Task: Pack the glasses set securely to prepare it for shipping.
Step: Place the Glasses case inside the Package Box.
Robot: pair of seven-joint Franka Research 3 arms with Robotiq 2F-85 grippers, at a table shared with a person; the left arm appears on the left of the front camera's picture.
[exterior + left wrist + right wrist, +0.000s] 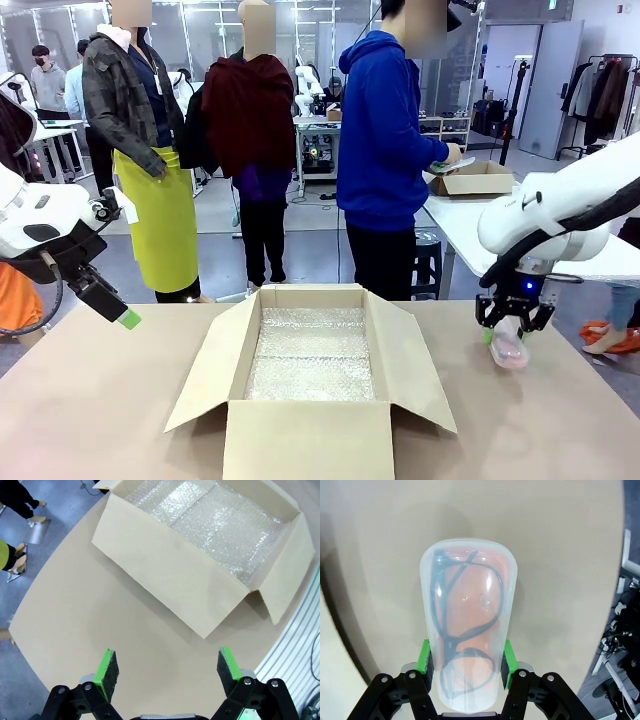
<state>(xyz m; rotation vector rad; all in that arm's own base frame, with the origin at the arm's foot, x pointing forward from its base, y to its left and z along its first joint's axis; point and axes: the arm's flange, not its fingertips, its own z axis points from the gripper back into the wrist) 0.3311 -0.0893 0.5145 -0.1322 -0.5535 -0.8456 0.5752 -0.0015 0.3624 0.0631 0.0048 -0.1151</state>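
1. Tan table [90, 420] spreads before you. An open cardboard box [305, 435] takes its middle, with all four flaps folded outward.
2. Bubble wrap [312, 355] lines the box floor and nothing lies on it, so the packing looks barely begun.
3. A person [385, 150] in a blue hoodie stands past the far edge, turned toward another table. Something pale green [447, 163] is in their hand, too small to name.
4. The box's right flap [412, 362] slopes up between your load and the padded floor. It is the one thing in the way, so the carry calls for a lift that clears its edge before you cross.
5. Your left gripper [167, 677] hangs over bare table to the left of the box, jaws wide apart and holding nothing.
6. Your right gripper [513, 328] is low at the table to the right of the box. Its green pads are clamped on the long sides of the clear case [467, 605], near one end.
7. You cannot tell whether the case rests on the table or has just left it. The step in hand reads as the pick.
8. Dark-framed glasses [465, 630] show through the lid over a pink lining. The end grip leaves most of the case overhanging, so a gentle, level set-down on the wrap looks wise.
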